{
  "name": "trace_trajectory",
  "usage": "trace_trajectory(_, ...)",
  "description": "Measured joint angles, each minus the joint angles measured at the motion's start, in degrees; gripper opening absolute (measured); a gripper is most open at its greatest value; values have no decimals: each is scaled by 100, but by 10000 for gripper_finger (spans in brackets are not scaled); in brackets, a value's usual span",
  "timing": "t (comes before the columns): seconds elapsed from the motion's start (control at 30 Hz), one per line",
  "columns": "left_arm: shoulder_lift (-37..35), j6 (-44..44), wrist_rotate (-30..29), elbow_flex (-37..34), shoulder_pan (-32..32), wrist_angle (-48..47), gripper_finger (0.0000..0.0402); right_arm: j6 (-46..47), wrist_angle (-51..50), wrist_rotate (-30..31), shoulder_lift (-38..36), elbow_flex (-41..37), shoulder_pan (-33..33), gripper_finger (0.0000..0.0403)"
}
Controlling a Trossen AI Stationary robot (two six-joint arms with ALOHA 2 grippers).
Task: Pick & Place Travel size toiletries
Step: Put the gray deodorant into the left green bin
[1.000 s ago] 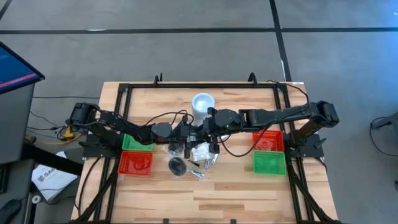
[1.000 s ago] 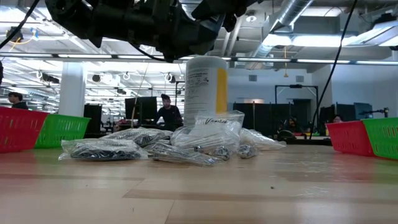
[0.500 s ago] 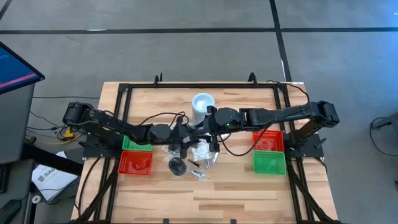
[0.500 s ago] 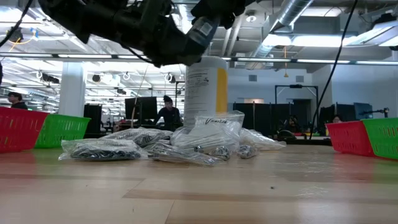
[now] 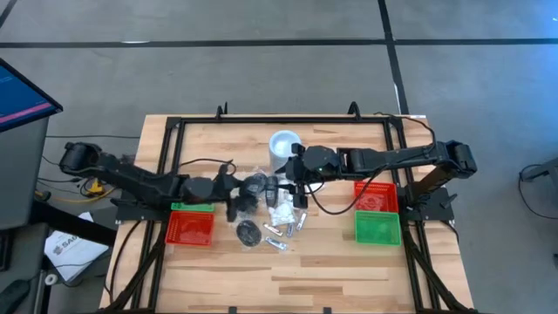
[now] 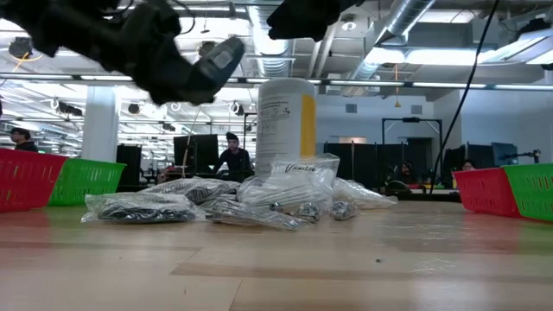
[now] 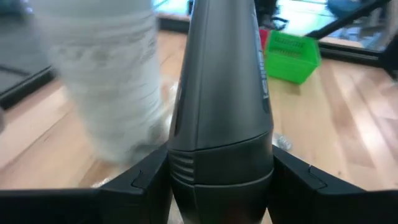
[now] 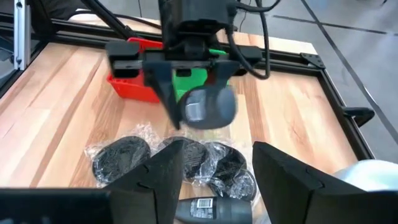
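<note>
The left gripper (image 8: 200, 107) holds a dark oblong piece (image 7: 221, 99) between its fingers above the surface, apparently for transfer, while the right gripper (image 5: 295, 181) (fingers spread, empty) hovers over the bagged toiletries (image 5: 281, 214).

A light wooden bench (image 5: 331, 270) edged by a black metal frame (image 5: 279, 119) stands on a grey floor (image 5: 261, 52) crossed by dark lines. Near the bench's far middle, a tall white canister (image 5: 283, 146) with a yellow label stands upright. At one side a red tray (image 5: 189, 228) sits in front of a green tray (image 5: 195, 207); at the other side a green tray (image 5: 377, 228) sits in front of a red one (image 5: 377, 197). Beyond the bench, a person (image 6: 232, 159) sits among dark monitors under ceiling ducts (image 6: 406, 26), and part of a blue screen (image 5: 22, 96) shows beside the bench.
</note>
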Motion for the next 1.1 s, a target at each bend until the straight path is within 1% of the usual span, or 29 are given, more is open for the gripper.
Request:
trace_trajectory(0.07,-234,-172,-169,-90,-81,-236,185,-28,-4,-2,0,0,4,181)
trace_trajectory(0.33,-979,-1058,-835,-152,-316,-1806,185,-28,-109,0,0,0,4,184)
trace_trajectory(0.53,-1390,-1724,-873,-143,-332,-2915,185,-30,-159,-1,0,0,4,178)
trace_trajectory(0.67,-1596,-2075,-873,88,-332,-3782,185,-28,-168,-2,0,0,4,176)
trace_trajectory(0.8,-1620,-2369,-820,383,-304,-4576,185,-29,-172,-1,0,0,4,177)
trace_trajectory(1.0,-1618,-2857,-267,729,-81,-5902,185,-28,-175,-2,0,0,4,175)
trace_trajectory(1.1,-1619,-2978,-95,841,-28,-6343,185,-28,-177,-2,0,0,4,172)
